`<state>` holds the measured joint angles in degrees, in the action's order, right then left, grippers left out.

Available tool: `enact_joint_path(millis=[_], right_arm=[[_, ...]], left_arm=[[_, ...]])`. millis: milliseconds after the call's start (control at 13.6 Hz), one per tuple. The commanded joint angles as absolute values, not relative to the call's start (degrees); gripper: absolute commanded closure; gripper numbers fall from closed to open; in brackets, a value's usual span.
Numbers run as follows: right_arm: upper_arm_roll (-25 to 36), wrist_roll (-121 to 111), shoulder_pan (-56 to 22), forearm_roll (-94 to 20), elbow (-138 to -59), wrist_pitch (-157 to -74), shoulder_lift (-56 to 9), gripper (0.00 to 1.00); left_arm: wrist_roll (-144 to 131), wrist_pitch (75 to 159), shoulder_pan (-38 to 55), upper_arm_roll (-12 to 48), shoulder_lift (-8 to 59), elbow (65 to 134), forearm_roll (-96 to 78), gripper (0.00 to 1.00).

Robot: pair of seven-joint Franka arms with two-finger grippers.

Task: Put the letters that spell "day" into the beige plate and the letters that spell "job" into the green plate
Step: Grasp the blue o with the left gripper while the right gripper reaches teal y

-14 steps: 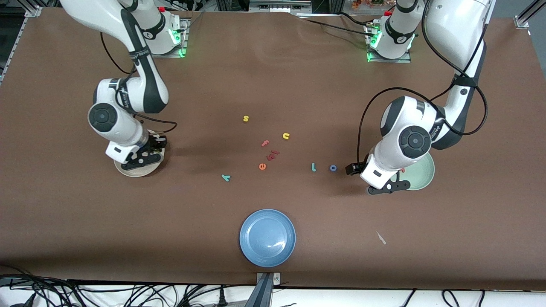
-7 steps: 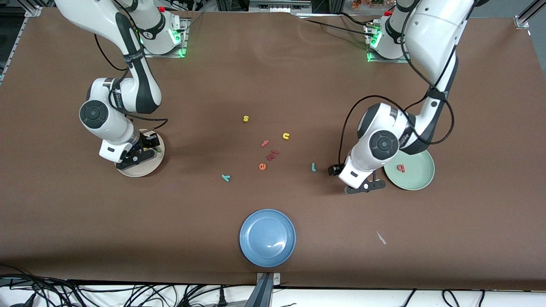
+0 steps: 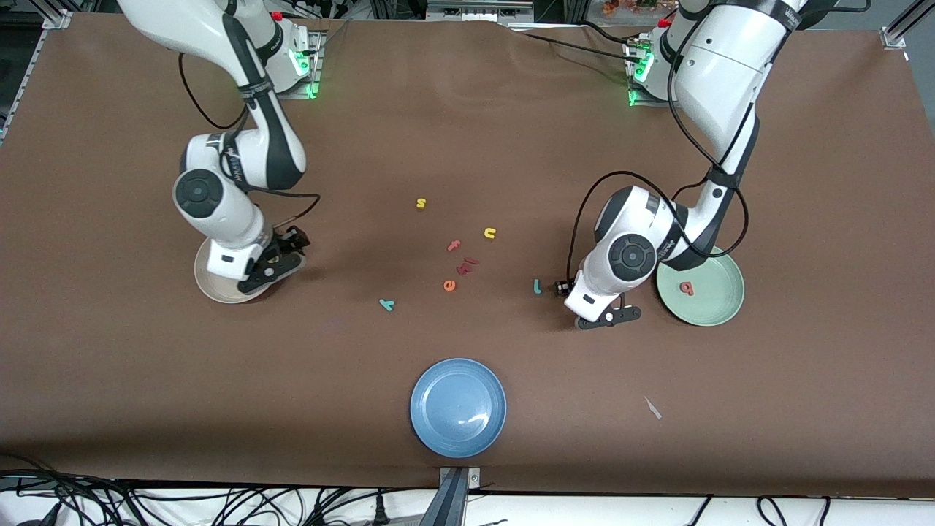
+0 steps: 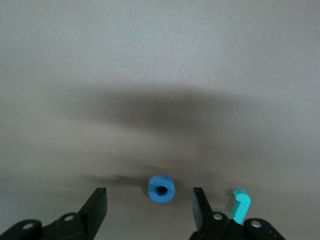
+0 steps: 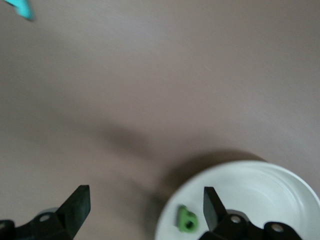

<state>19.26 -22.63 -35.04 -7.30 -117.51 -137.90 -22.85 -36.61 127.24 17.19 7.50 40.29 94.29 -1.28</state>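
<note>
**Two plates, one letter in each**

The green plate [image 3: 712, 296] sits just beside the left pincer [image 4: 150, 212], toward the left arm's end of the table [image 3: 467, 131]. It holds the red b [image 3: 686, 288]. The left pincer is low over the table with its jaws apart, and the blue o [image 4: 161, 188] lies between them, not gripped. The teal j [image 4: 240, 205] lies just outside one finger.

The beige plate [image 5: 270, 195] is partly under the right pincer [image 5: 145, 207]. The green a [image 5: 187, 219] lies in it near the rim, beside one finger. This pincer is wide open and holds nothing.

The teal y [image 3: 386, 304] is on the table, between the two pincers. The blue plate [image 3: 458, 407] has no letters in it.
</note>
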Motion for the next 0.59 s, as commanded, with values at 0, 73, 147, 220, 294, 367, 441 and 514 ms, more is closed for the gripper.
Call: enact_joint_path(millis=[0, 73, 147, 220, 294, 367, 441, 514], right_arm=[[16.45, -22.94, -35.07, -8.09, -111.46, -135.27, -26.53, 0.0], [15.83, -23.03, -35.07, -8.09, -109.79, -134.74, -27.67, 0.0], [14.86, -23.03, -35.07, -8.09, -108.56, -134.74, -28.82, 0.0], [13.81, -23.11, -35.07, -8.09, -107.15, -134.74, -29.87, 0.0], [13.02, -23.12, -35.07, -8.09, -105.49, -134.74, -31.1, 0.0], [12.31, -23.2, -34.98, -8.09, -103.82, -134.74, -32.24, 0.0], [11.52, -23.29, -34.63, -8.09, -102.15, -134.74, -33.3, 0.0], [10.82, -23.47, -34.45, -8.09, -100.74, -134.74, -34.35, 0.0]], left_arm=[[-37.18, 127.44, 17.67, 7.29, 40.43, 94.31, -4.04, 0.33], [-37.09, 127.62, 17.75, 7.29, 40.69, 94.39, -4.04, 0.33], [-37.18, 128.75, 17.75, 7.29, 41.3, 94.39, -3.96, 0.33], [-37.18, 129.54, 17.75, 7.21, 41.48, 94.39, -4.04, 0.33], [-37.18, 129.72, 17.75, 7.29, 41.66, 94.39, -3.96, 0.33], [-37.18, 129.73, 17.75, 7.29, 41.75, 94.39, -3.96, 0.33], [-37.18, 129.73, 17.75, 7.29, 41.84, 94.39, -3.96, 0.33], [-37.26, 129.73, 17.75, 7.29, 42.1, 94.39, -4.04, 0.33]])
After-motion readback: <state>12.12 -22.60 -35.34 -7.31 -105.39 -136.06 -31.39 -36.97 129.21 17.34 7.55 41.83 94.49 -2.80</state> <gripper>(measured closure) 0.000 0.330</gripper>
